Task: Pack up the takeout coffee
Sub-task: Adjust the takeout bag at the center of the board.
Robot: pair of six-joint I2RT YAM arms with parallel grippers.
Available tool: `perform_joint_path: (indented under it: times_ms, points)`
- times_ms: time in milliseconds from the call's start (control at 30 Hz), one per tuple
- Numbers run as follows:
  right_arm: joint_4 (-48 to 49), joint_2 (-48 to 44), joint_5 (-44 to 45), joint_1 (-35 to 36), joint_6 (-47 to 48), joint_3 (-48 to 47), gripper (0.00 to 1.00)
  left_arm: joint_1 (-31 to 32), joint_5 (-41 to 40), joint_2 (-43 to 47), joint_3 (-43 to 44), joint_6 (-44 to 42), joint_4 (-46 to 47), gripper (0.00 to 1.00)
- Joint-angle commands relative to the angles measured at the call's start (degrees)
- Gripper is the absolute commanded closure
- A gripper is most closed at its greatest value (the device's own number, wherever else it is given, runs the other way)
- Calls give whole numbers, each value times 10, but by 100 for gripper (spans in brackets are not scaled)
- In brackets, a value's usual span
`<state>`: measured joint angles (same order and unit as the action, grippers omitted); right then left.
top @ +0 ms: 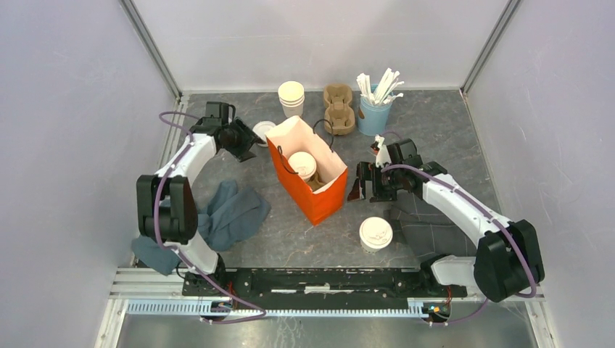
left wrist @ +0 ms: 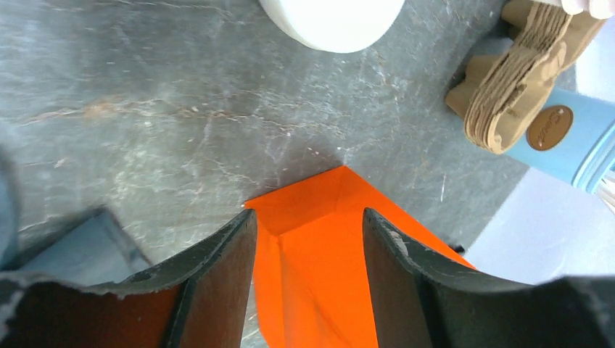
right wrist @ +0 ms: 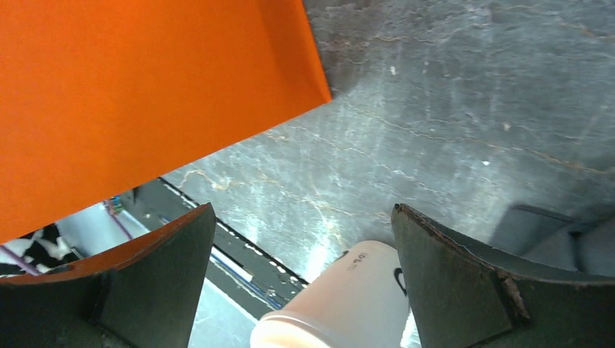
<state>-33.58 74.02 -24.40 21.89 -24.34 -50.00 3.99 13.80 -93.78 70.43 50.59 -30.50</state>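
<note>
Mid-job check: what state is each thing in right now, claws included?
Orange bag: upright, mouth open.
Lidded cup in bag: upright, packed.
Second lidded cup: upright on table, outside the bag.
Left claw: open, empty, by bag's corner.
Right claw: open, empty.

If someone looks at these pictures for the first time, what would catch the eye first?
The bright orange paper bag stands open at the middle of the grey table, with one lidded cup inside it. A second lidded cup stands on the table in front of the bag, close to the open right pincer.
</note>
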Motion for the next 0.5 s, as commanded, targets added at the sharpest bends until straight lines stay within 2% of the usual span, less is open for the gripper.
perform_joint_path:
  times_ms: [0, 133, 267, 467]
  points:
    - [117, -14, -70, 0, -82, 21, 2, 6, 76, -32, 33, -15, 53, 37]
    - [122, 6, -61, 1, -77, 5, 2, 18, 110, -38, 25, -39, 67, 34]
    - [109, 24, -34, -2, -74, -16, 2, 35, 105, -20, -1, -63, 75, 28]
    - [89, 60, -9, -20, -43, -50, 2, 38, 91, 40, -63, -61, 53, 30]
